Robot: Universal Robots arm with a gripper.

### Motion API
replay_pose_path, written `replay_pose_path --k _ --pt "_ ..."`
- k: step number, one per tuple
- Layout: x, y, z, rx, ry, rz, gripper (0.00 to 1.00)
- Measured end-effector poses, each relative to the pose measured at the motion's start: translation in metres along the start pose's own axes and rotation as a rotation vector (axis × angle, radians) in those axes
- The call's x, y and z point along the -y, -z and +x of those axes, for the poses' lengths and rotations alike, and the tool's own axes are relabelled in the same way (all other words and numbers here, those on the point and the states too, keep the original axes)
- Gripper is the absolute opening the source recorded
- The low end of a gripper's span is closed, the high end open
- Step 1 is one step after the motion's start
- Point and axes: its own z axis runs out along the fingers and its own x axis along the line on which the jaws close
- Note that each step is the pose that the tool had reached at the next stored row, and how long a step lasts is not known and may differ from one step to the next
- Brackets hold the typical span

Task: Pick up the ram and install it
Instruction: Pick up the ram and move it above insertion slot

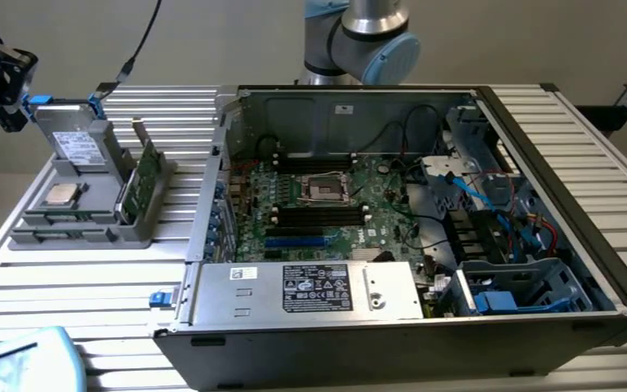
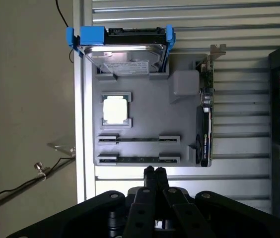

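Claw shut and empty, hanging just off the grey tray. Ram lies in its tray slot. I judge pickup not begun, install undone.

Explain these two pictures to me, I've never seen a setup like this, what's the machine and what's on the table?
The machine is a robot arm with a gripper at its end. One picture comes from a camera off the arm, the other from a camera on the wrist, looking past the gripper. On the slatted metal table sits an open computer case with its motherboard showing. Beside it, on the exterior view's left, a grey holder carries parts: a hard drive, a square silver processor chip, a green circuit card and the ram, a slim stick on edge in a slot. The gripper is shut, holds nothing, and hovers by the holder's ram end.
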Motion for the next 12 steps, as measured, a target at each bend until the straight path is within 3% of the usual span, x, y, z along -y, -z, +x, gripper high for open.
replay_pose_path --k 7,12 --pt "0.0001 -0.0002 0.0001 -0.0084 0.123 0.0000 0.11" --pt "0.0001 -0.0013 0.0000 -0.0141 0.214 -0.0119 0.11"
